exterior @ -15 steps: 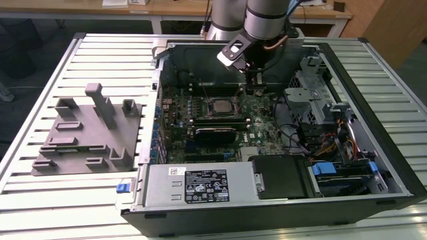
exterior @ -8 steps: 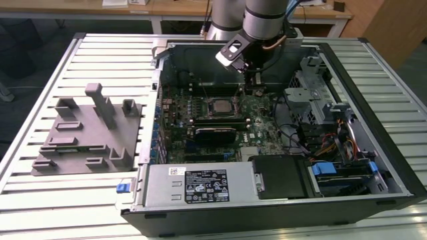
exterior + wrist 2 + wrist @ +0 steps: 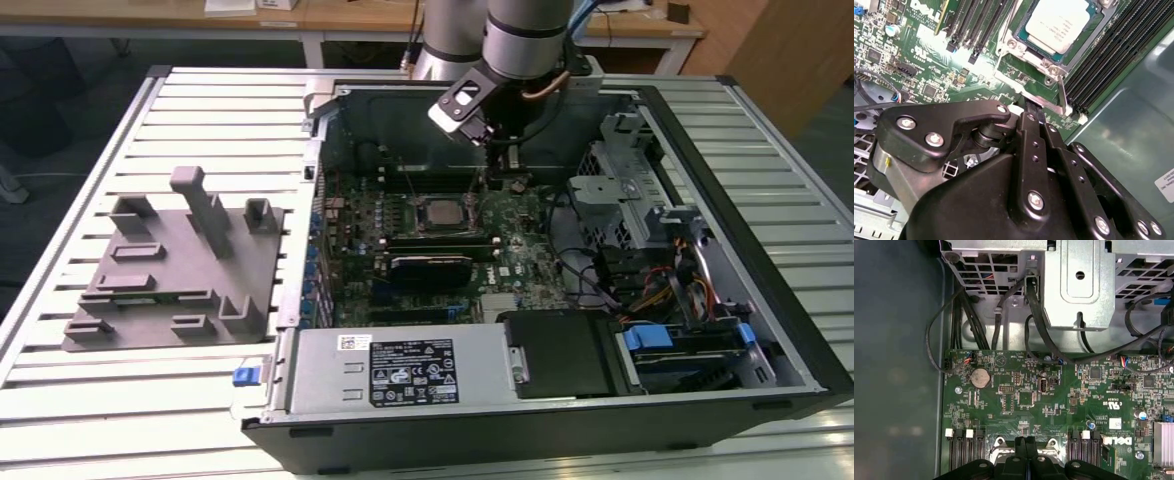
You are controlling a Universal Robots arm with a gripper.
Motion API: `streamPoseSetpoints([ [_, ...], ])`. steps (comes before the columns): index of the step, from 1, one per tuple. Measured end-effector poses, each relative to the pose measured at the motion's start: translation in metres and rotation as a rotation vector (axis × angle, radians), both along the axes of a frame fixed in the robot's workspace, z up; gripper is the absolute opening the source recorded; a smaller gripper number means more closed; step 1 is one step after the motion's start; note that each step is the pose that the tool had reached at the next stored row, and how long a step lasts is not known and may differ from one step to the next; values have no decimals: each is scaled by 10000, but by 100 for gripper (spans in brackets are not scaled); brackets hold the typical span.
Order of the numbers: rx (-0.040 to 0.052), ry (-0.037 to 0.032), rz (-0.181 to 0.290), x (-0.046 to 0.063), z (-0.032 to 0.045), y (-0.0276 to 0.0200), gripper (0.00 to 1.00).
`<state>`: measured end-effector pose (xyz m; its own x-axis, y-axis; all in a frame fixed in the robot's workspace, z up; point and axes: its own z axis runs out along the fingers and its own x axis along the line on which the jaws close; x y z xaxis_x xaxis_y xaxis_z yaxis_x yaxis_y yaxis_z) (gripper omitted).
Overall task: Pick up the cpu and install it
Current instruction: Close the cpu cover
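cpu (image 3: 1060, 24) sits seated in socket (image 3: 1013, 44), mid-frame in exterior view; gripper (image 3: 1032, 106) clenched empty beside lever (image 3: 1062, 97), probably to latch it.

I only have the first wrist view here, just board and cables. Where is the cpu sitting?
Observer: In the second wrist view the cpu lies seated in the motherboard socket, silver top up.
Operator: What am I closest to?
Observer: The gripper, shut on nothing, has its tips close to the socket's metal lever.
Operator: And off to the side?
Observer: In the exterior view a grey fixture stands on the table, on the exterior view's left of the computer case.
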<state>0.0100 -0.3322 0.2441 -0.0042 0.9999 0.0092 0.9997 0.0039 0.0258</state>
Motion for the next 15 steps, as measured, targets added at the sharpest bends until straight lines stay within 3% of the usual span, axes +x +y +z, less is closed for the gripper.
streamPoseSetpoints([
  [15,1,-1,0,-255,-9,0,11],
])
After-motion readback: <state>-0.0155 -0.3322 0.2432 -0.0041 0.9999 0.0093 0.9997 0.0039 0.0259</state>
